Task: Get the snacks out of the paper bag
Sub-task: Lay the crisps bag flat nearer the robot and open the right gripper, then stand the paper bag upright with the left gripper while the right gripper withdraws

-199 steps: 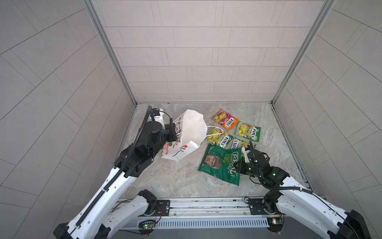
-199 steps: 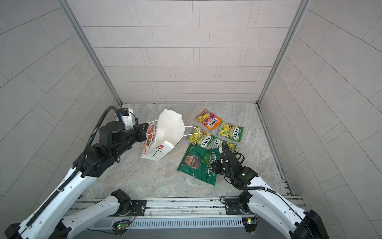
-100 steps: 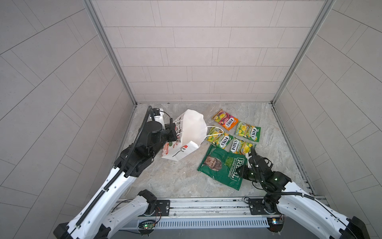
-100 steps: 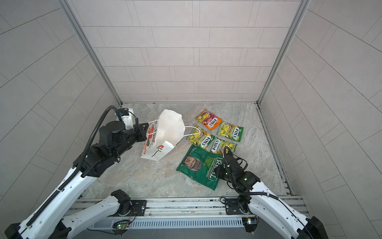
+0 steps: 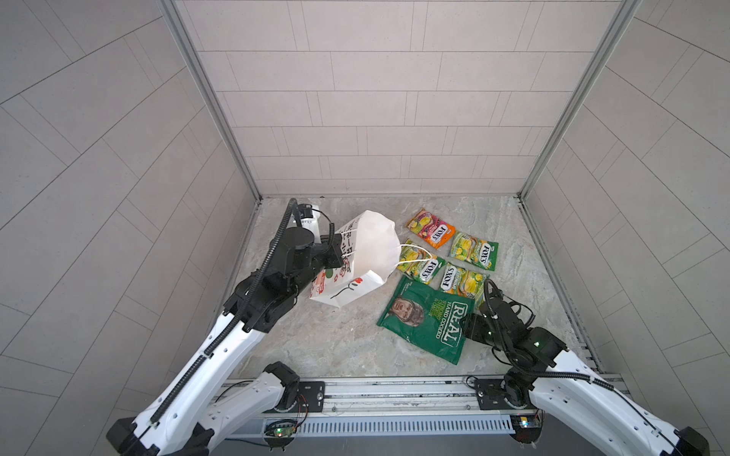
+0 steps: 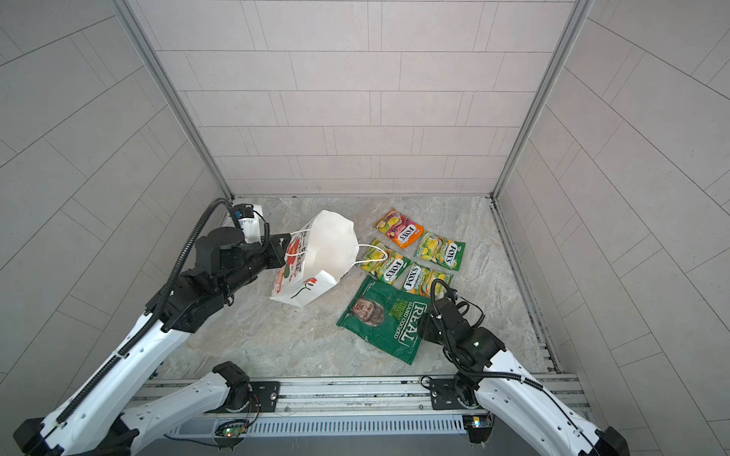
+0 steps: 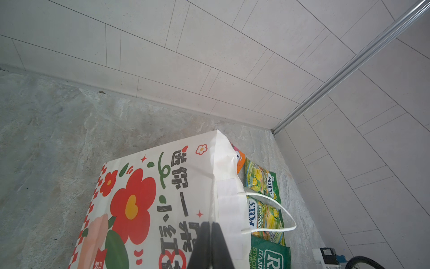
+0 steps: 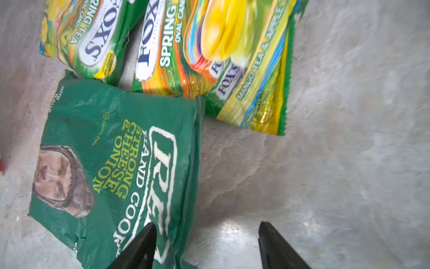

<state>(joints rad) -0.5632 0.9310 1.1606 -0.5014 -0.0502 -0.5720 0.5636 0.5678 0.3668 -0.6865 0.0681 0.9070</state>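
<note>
Bag, both top views: paper bag [image 5: 369,248] is seen tilted on the worktop [image 5: 335,347], pinched at its upper edge by the left claw [image 5: 336,252].
Snacks, both top views: five packets are laid out beside the bag. The orange-pink FOX'S packet [image 5: 432,229] lies farthest back, the green-yellow FOX'S packets [image 5: 474,251] are clustered in the middle, and the REAL crisp bag [image 5: 426,318] is nearest the rail.
Right claw, both top views: right claw [image 6: 422,328] is parked at the crisp bag's edge; its spread is poorly read from up here.
Left wrist view: left claw [image 7: 210,227] is shown pressed fully together on the paper bag [image 7: 151,198]. The cord handle [image 7: 290,220] is draped over a green-yellow packet.
Right wrist view: right claw [image 8: 207,224] is shown spread wide, with nothing gripped. One finger is over the REAL crisp bag [image 8: 104,163], the other over bare worktop, and the packet is lying flat.
Step in hand: judged to be the release of the crisp bag and the clearing away.
Done well: the claw is best raised straight off before being swung aside, so the glossy film is not dragged.
Bag check: the inside is only partly seen in both top views, so the pinch is best kept until emptiness is confirmed.
</note>
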